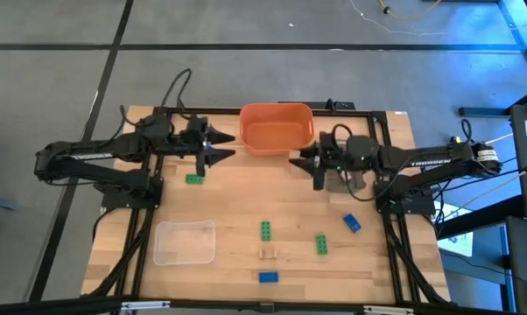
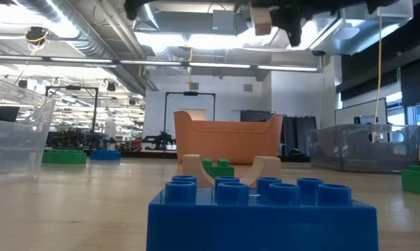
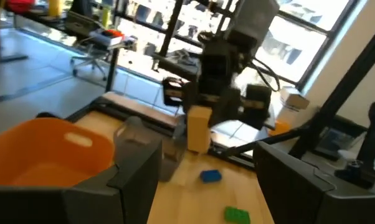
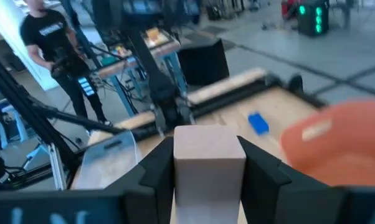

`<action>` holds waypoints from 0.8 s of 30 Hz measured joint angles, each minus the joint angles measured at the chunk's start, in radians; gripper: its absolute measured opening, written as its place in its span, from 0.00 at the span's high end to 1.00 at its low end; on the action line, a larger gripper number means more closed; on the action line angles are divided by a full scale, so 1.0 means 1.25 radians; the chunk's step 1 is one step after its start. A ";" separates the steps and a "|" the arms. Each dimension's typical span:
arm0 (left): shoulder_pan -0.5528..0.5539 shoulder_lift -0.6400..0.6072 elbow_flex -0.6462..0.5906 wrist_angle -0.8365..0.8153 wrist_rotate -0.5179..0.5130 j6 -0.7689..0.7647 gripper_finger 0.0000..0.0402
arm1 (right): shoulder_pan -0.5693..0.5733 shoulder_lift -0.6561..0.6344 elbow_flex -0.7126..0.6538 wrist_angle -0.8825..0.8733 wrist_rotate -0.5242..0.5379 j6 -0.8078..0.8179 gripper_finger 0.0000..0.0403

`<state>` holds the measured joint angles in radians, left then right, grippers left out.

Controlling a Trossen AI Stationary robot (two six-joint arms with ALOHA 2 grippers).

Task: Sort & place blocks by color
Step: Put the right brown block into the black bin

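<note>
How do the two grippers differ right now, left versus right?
The right gripper is shut on a tan block; the left gripper is open and holds nothing. The right gripper sits right of the orange bowl, the left gripper on its left. Both are raised above the table, pointing at each other.

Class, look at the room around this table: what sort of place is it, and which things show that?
Probably a robotics lab or workshop: exposed ceiling ducts, equipment benches and a standing person beyond the wooden table.
</note>
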<state>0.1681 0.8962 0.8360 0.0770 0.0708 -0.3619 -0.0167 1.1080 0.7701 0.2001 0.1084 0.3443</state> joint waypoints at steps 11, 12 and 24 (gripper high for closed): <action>-0.032 0.108 0.000 0.119 -0.001 0.023 0.39 | -0.022 0.000 0.033 -0.001 -0.046 -0.030 0.68; -0.032 0.111 0.000 0.124 -0.001 0.023 0.39 | -0.022 0.000 0.033 -0.001 -0.047 -0.030 0.68; -0.032 0.115 -0.001 0.127 -0.023 0.024 0.39 | -0.022 0.000 0.033 -0.010 -0.060 -0.041 0.68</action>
<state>0.1287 1.0401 0.8352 0.2359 0.0422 -0.3313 -0.0441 1.1080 0.8120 0.1882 0.0329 0.2926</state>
